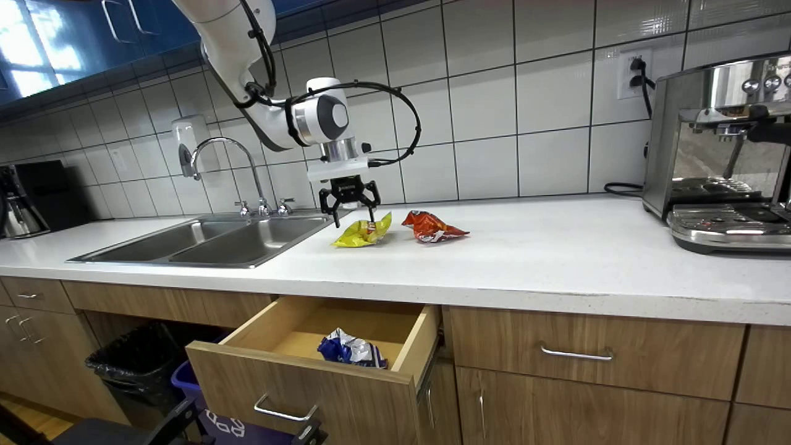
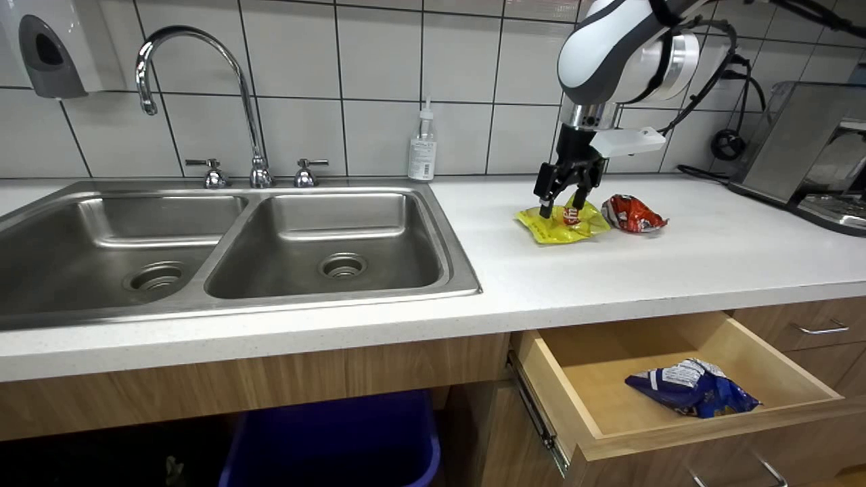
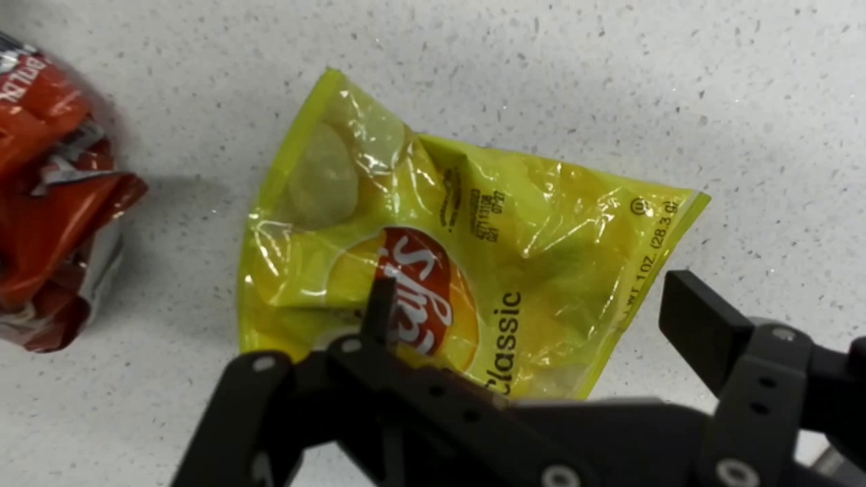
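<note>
Black and spread wide, the robot's gripper [image 1: 355, 220] hangs with nothing in its grasp over a yellow Lay's Classic bag [image 3: 500, 264] lying on a speckled white countertop [image 1: 556, 247]; whether the two touch cannot be told. Close by, but apart, sits a crumpled red bag [image 1: 432, 227]. Below the countertop's edge, a pulled-out wooden drawer [image 1: 334, 386] holds a blue-and-white bag [image 2: 697, 391]. A double-basin steel sink [image 2: 379, 270] and an espresso machine [image 1: 673, 148] flank the countertop bags on opposite sides. Pale tiles [image 1: 482, 105] line the wall behind.
</note>
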Motion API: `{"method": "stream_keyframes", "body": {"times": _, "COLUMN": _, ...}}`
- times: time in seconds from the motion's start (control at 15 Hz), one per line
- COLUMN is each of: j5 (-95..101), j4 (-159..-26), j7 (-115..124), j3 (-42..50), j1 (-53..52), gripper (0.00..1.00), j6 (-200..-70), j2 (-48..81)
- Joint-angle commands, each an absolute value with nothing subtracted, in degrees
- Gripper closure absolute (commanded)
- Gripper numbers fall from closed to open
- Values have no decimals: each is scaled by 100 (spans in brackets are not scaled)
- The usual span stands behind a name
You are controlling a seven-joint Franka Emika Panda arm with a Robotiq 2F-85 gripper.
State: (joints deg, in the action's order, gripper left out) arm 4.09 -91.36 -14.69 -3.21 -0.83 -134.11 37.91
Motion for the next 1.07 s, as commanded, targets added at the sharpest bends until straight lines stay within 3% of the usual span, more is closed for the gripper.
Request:
{"method": "stream_keyframes", "body": {"times": 0.0, "j5": 392, "j4": -9165, "j7": -1487, "j3": -358, "j1": -26, "gripper": 0, "j6": -13430, "j2": 3743}}
{"method": "stream_keyframes", "body": {"times": 1.0, "j5": 307, "j4": -8978, "j7": -1564, "j3": -395, "j1": 97, "gripper": 0, "j6": -13182, "j2": 3996}}
